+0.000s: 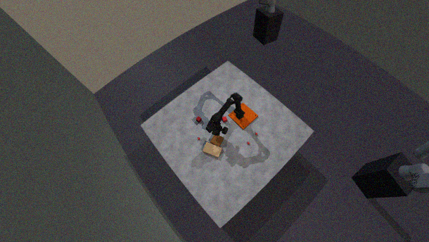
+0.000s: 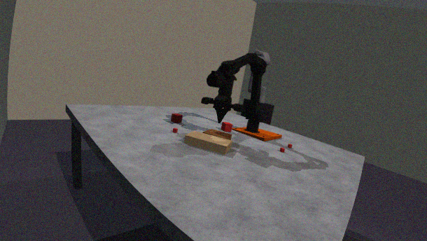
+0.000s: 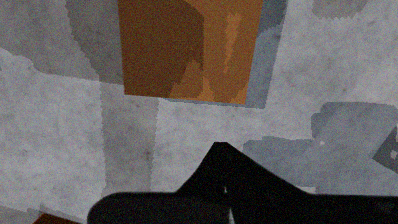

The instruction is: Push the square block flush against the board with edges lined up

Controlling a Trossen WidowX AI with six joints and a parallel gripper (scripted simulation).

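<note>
One square brown block (image 1: 217, 140) (image 2: 218, 133) (image 3: 187, 55) sits on the grey mottled tabletop (image 1: 225, 190) (image 2: 266, 196) (image 3: 55, 135), on the far side of one long pale wooden board (image 1: 212, 150) (image 2: 208, 141). Two larger red cubes and three smaller red ones lie around. The black tool (image 1: 216, 134) (image 2: 220, 122) (image 3: 219, 148) is clenched on nothing, above the tabletop and apart from the block.

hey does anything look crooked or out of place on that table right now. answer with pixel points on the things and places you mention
Nothing looks spilled or damaged. The one slightly askew thing is the brown block (image 1: 217, 140) (image 2: 218, 134) (image 3: 185, 50), set close beside the pale board (image 1: 212, 150) (image 2: 208, 141) and seeming a little turned against it; whether they touch fully, I can't tell.
</note>
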